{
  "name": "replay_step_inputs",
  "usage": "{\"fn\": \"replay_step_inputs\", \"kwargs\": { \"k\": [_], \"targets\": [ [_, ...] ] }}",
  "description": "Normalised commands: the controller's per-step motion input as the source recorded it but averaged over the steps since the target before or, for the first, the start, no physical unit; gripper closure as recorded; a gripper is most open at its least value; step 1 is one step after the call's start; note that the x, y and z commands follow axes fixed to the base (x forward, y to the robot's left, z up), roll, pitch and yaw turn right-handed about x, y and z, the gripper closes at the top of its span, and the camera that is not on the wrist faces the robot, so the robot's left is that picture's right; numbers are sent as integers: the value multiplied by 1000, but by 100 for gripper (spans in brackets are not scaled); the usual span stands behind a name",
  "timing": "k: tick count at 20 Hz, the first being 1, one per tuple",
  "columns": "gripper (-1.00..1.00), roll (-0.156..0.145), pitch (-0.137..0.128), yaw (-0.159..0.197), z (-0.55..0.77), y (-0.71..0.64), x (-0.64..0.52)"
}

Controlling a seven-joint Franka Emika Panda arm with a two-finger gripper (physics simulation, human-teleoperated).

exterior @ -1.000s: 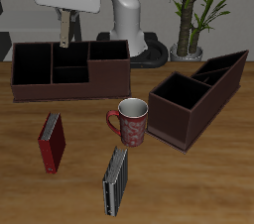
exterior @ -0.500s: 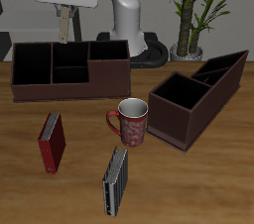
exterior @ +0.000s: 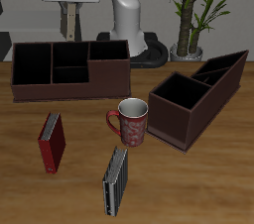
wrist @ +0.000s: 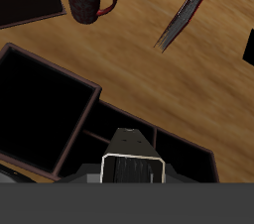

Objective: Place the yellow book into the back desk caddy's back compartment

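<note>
From my exterior view I see the red book (exterior: 53, 141) on the counter (exterior: 198, 183). Above the back caddy (exterior: 69, 70), my gripper (exterior: 68, 30) is clamped on the yellow book (exterior: 68, 28), hanging upright over the back compartment (exterior: 69, 55). Further along stand the dark book (exterior: 116, 179), mug (exterior: 130, 121) and sloped caddy (exterior: 198, 96).

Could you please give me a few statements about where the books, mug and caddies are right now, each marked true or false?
1. The tool holds the yellow book above the back caddy. True.
2. The red book lies inside a caddy. False: it is on the table.
3. The mug stands upright. True.
4. The dark book is farther back than the mug. False: it is nearer the front edge.
</note>
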Motion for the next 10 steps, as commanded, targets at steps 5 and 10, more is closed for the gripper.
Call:
{"fn": "replay_step_inputs", "kwargs": {
  "k": [5,10],
  "targets": [
    [100,6,28,197,-164,71,-94],
    [100,-33,38,123,-149,-43,-9]
  ]
}}
